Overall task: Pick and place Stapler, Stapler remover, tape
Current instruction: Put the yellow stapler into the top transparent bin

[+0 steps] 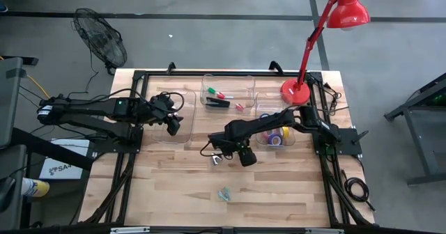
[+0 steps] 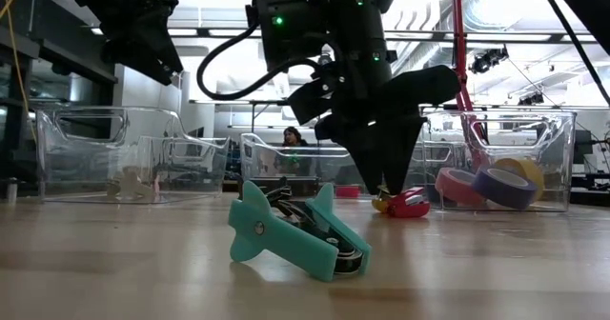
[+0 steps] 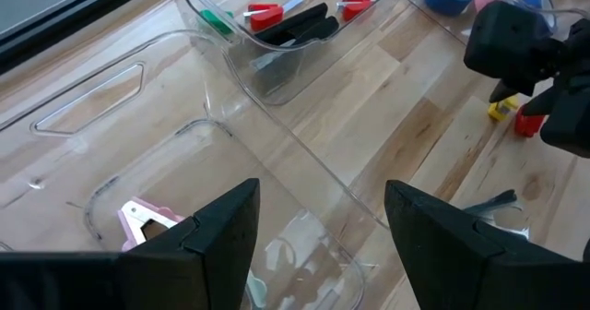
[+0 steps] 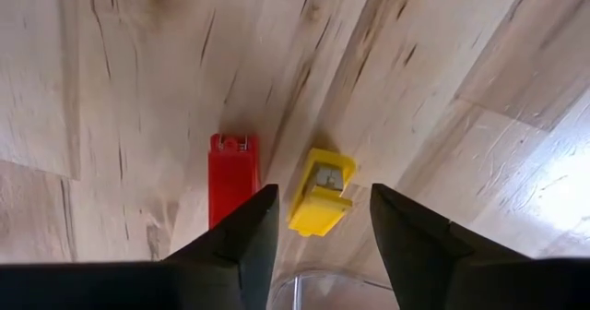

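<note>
The black stapler [image 1: 217,103] lies in the middle clear bin [image 1: 228,83] beside small red and green staplers. Tape rolls [image 2: 486,185] sit in the right clear bin [image 1: 288,142]. A teal stapler remover [image 2: 295,234] rests on the near table, and a pink one [image 3: 143,222] lies in the left clear bin [image 1: 187,133]. My right gripper [image 4: 323,227] points down, open, just above a small red block [image 4: 232,176] and a small yellow block [image 4: 323,192] that lie on the wood. My left gripper [image 3: 323,245] hangs open over the left bin, touching nothing.
A silvery claw-shaped piece [image 1: 216,159] lies on the table left of my right gripper. A red desk lamp [image 1: 296,91] stands at the far right corner. Bare wood stretches along the near side around the teal remover [image 1: 223,193].
</note>
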Controlling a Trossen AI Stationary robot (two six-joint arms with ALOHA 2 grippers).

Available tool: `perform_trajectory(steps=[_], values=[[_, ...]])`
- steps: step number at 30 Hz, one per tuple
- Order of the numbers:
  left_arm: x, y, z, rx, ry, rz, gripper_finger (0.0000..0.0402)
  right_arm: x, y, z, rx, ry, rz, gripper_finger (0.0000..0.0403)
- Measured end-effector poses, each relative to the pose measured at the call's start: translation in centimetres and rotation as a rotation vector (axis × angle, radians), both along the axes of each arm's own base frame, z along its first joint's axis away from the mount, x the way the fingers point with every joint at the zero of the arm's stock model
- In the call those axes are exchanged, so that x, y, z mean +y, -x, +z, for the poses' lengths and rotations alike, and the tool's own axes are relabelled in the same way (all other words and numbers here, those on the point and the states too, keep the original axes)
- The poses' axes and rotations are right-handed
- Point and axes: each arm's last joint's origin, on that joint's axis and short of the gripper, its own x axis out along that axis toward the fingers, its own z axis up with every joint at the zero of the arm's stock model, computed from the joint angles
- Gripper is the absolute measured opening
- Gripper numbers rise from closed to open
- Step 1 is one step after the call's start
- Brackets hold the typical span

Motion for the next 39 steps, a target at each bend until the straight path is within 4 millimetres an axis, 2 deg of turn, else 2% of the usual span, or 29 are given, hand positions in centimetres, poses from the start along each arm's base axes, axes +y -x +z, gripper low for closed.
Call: perform_trajectory(steps=[7, 13, 27, 39], values=[[0.0, 0.0, 0.0, 0.0, -0.001, -0.001, 0.023, 0.0, -0.01, 0.0, -0.001, -0.003, -0.012, 0.0136], [0.0, 0.0, 0.0, 0.0, 0.0, -0.001, 0.023, -0.05, -0.04, 0.0, -0.007, 0.022, -0.054, 0.0132], [0.0, 0.0, 0.0, 0.0, 0.0, -0.001, 0.023, -0.06, -0.07, 0.02, -0.01, 0.012, -0.098, 0.0205], [0.0, 0.0, 0.0, 0.0, 0.002, -0.003, 0.023, -0.24, -0.18, -0.58, 0.0, 0.019, -0.124, 0.0166]])
